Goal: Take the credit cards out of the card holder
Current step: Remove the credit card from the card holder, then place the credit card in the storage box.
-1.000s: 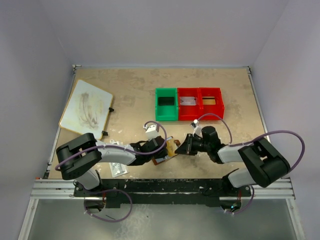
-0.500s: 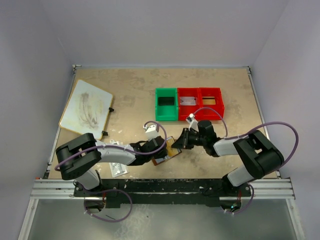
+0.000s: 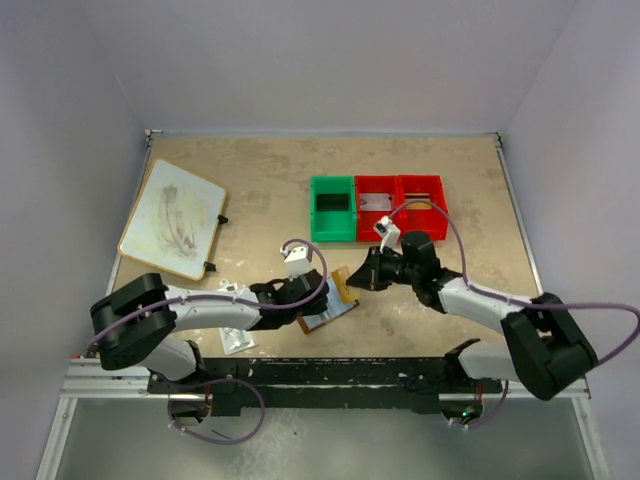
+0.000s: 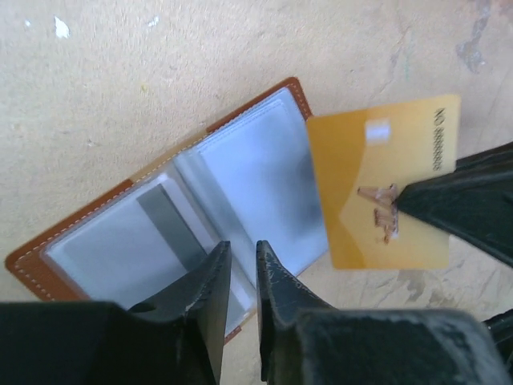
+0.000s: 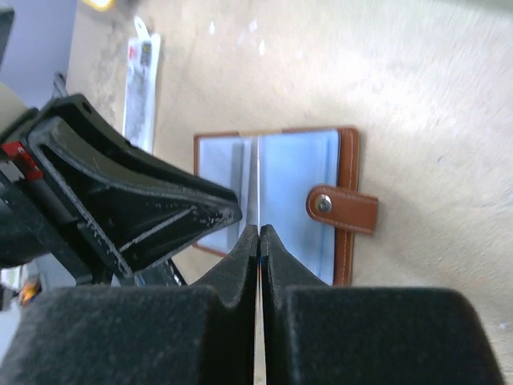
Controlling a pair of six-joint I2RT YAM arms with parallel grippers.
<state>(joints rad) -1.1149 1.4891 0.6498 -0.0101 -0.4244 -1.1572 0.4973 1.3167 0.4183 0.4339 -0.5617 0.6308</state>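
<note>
The card holder (image 4: 240, 176) lies open at centre-left of the left wrist view; the golden card (image 4: 377, 184), just right of it, is pinched in the closed right gripper (image 5: 258, 237) — a thin grip that could slip; the left gripper (image 4: 239, 269), jaws slightly parted, may let the holder shift.

Soft even light; close jaws seemingly blurred.

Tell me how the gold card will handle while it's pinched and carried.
Probably stiff: the gold card looks flat though the right gripper pinches it near one edge only. Likely light and thin, a mere line edge-on in the right wrist view. Its smooth face may slip.
</note>
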